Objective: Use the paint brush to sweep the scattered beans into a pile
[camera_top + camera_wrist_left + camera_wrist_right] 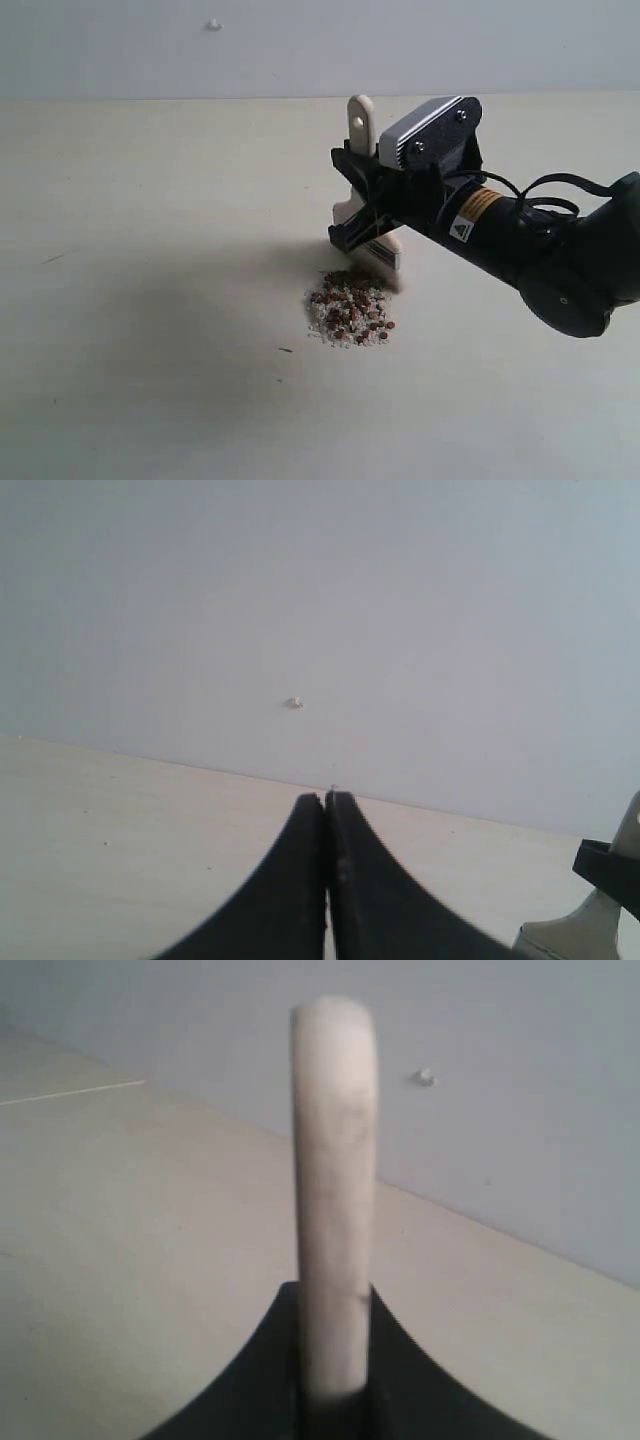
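The beans lie as one compact pile (350,308) of reddish-brown pellets and whitish crumbs near the middle of the pale table (150,300). The paint brush (362,190) stands almost upright just behind the pile, bristles down at its far right edge, wooden handle with a hole pointing up. My right gripper (365,205) is shut on the brush handle (334,1200), which rises edge-on between its black fingers (262,1380). My left gripper (326,800) is shut with nothing in it; it does not show in the exterior view. Part of the brush (590,920) appears at the left wrist view's edge.
A pale wall (320,45) stands behind the table, with a small white nub (213,24) on it. A tiny dark speck (286,350) lies in front of the pile. My right arm (540,250) reaches in from the right.
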`<action>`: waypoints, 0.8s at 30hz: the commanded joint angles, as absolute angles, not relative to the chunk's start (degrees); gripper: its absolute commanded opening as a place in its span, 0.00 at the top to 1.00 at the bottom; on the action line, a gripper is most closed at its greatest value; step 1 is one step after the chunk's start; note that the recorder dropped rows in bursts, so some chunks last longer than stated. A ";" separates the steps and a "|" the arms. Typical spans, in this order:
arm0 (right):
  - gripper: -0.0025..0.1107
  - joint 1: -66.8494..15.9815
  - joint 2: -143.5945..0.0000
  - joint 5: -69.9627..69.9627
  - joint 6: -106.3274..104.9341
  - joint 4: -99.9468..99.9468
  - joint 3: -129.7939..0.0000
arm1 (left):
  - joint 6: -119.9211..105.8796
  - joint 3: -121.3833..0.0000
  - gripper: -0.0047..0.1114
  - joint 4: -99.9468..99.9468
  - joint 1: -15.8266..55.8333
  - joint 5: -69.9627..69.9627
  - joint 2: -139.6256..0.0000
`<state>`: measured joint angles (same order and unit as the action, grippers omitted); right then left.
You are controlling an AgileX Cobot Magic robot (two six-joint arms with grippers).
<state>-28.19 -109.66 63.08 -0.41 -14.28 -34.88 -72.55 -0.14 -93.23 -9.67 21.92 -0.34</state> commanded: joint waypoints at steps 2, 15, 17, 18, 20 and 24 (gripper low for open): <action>0.98 -28.02 -107.70 62.82 -1.88 -11.96 -35.23 | -72.67 0.00 0.96 -93.17 -9.28 22.27 0.00; 0.98 -27.21 -99.95 55.16 -3.17 5.59 -35.81 | -72.67 0.00 0.96 -93.17 -9.28 22.27 0.00; 0.98 -23.52 -97.19 45.81 -4.82 7.21 -37.86 | -72.67 0.00 0.96 -93.17 -9.28 22.27 0.00; 0.98 -21.62 -95.79 41.31 -4.46 3.82 -39.05 | -72.67 0.00 0.96 -93.17 -9.28 22.27 0.00; 0.98 -17.37 -93.15 30.48 1.90 -6.66 -42.45 | -72.67 0.00 0.96 -93.17 -9.28 22.27 0.00; 0.98 -11.81 -88.94 17.93 24.89 -28.88 -48.47 | -72.67 0.00 0.96 -93.17 -9.28 22.27 0.00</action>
